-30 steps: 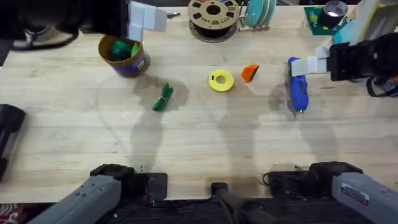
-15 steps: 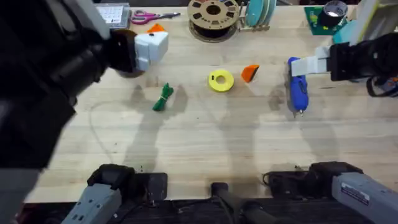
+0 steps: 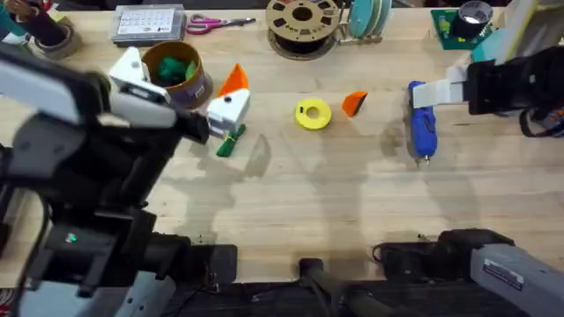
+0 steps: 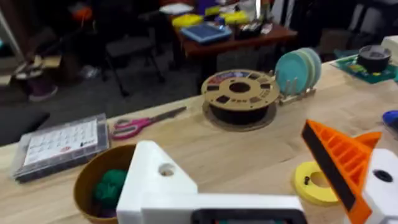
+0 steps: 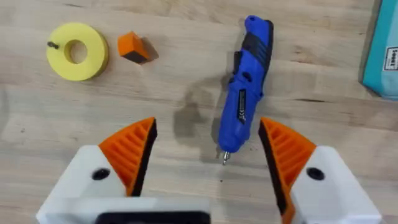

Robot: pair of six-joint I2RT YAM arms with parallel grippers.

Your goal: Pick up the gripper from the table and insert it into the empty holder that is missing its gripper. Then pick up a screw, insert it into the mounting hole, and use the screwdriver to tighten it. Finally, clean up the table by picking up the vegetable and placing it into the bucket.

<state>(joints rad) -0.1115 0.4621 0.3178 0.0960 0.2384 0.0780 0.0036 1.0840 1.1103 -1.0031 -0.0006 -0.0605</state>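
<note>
two white finger bases sit on my left gripper (image 3: 181, 84), spread wide apart and pinching nothing; one carries an orange ribbed pad (image 4: 339, 158), while the other, the holder (image 4: 155, 180), is bare with an open mounting hole. from overhead that gripper hangs over the table's left part, its two fingers on either side of the bucket (image 3: 176, 75), which holds brighter green lumps. the vegetable (image 3: 231, 139) lies on the wood just beside my padded finger.

my right gripper (image 5: 205, 158) is also spread wide, both orange pads in place, nothing held. the screwdriver (image 5: 247, 87) lies flat on the table between and beyond those fingers, its metal tip pointing back toward them. farther off lies the loose gripper (image 5: 133, 47), a small orange wedge, close beside a yellow disc (image 5: 77, 51) but not touching it.

behind, along the table's far edge, stand a brown spool (image 3: 303, 25), pink scissors (image 3: 218, 21) and a clear parts box (image 3: 146, 23).
</note>
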